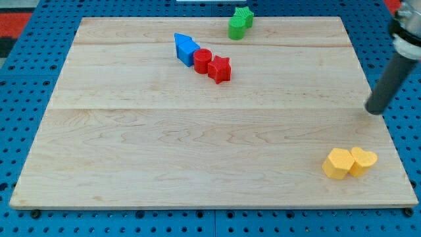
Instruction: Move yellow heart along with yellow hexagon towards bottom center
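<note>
A yellow hexagon (338, 163) and a yellow heart (363, 160) sit touching each other near the board's bottom right corner, the hexagon on the left. My tip (374, 110) is at the view's right edge of the board, above and slightly right of the yellow pair, with a clear gap between them.
The wooden board (197, 138) lies on a blue pegboard. A blue block (186, 48), a red cylinder (202, 60) and a red star (220, 69) cluster at top centre. Two green blocks, a cylinder (236, 28) and a star (245, 16), sit at the top edge.
</note>
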Robot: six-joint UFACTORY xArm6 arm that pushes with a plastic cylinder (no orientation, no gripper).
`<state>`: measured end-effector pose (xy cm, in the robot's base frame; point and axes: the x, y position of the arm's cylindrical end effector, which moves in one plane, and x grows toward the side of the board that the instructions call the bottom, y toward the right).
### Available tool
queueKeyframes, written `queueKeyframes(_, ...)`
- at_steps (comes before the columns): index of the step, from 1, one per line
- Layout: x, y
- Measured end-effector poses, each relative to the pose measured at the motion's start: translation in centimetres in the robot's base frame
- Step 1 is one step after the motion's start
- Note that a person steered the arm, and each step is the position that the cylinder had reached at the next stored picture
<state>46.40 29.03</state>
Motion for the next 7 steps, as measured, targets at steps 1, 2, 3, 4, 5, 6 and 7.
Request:
queueKeyframes(1, 3.7, 3.3)
queueKeyframes(2, 7.3, 5.3)
queueKeyframes(3, 7.9, 4.5)
queueKeyframes(4, 8.0, 1.1)
queueKeyframes(5, 8.3, -2.2)
queueKeyframes(6, 9.1, -4.4)
queueKeyframes(7, 9.1, -8.2)
